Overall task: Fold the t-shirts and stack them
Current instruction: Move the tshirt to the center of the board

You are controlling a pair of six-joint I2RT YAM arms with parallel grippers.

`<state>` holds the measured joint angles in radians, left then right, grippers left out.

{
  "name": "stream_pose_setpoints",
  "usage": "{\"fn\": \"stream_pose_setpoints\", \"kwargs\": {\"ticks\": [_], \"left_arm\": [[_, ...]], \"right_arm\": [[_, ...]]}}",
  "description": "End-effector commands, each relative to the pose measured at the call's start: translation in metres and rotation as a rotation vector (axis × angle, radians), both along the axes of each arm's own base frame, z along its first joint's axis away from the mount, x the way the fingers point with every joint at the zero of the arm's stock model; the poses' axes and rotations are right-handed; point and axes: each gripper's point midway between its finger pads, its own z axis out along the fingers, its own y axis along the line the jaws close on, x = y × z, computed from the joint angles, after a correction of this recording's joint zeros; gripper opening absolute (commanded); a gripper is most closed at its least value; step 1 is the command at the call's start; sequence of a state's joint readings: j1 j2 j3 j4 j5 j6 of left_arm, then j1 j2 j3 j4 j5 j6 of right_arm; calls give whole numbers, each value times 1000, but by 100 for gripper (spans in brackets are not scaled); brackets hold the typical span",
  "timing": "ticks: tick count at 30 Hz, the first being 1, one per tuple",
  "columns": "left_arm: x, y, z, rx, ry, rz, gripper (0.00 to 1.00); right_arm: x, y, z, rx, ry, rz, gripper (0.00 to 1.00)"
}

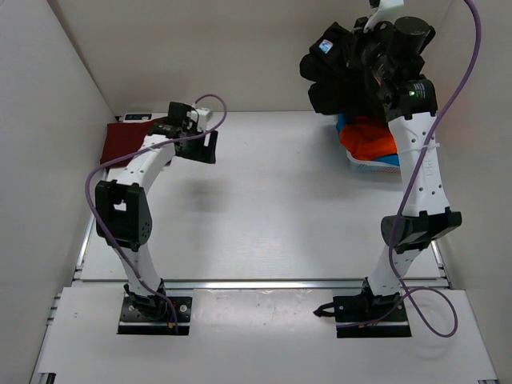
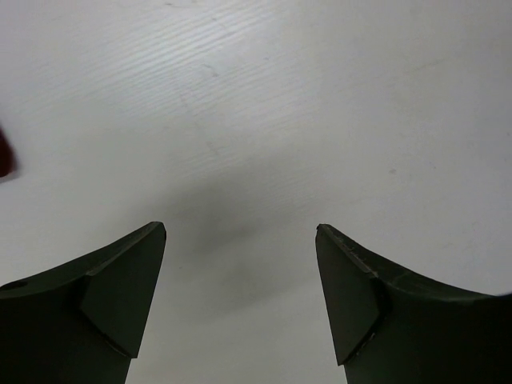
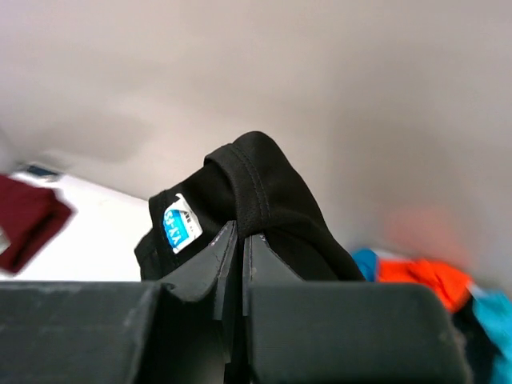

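Note:
My right gripper (image 1: 364, 50) is shut on the black t-shirt (image 1: 336, 72) and holds it bunched in the air above the basket at the back right. In the right wrist view the jaws (image 3: 241, 232) pinch the black collar (image 3: 264, 192), which carries a blue and white label. The bright orange t-shirt (image 1: 366, 138) and the light blue t-shirt (image 1: 346, 124) lie in the basket. The dark red t-shirt (image 1: 128, 140) lies folded at the back left. My left gripper (image 1: 210, 148) is open and empty beside it, over bare table (image 2: 240, 232).
The white lattice basket (image 1: 376, 166) stands at the back right under the right arm. White walls close the table at the back and on both sides. A purple cable loops off each arm.

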<state>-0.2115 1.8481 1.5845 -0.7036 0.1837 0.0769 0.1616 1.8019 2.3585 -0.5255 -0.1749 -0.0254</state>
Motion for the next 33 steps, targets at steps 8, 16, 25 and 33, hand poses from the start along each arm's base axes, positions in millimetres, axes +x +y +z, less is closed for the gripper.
{"fn": "stream_pose_setpoints", "kwargs": {"ticks": [8,16,25,33], "left_arm": [[16,65,46,-33,-90,161,87],[20,87,46,5,-101,260,88],[9,83,51,52,-108,157,90],[-81,68,-7,145,157,-54,87]], "right_arm": [[-96,95,126,38,-395,310,0],[-58,108,40,99,-115,417,1],[-24,57,-136,131,316,267,99],[-53,93,-257,21,666,221,95]]}}
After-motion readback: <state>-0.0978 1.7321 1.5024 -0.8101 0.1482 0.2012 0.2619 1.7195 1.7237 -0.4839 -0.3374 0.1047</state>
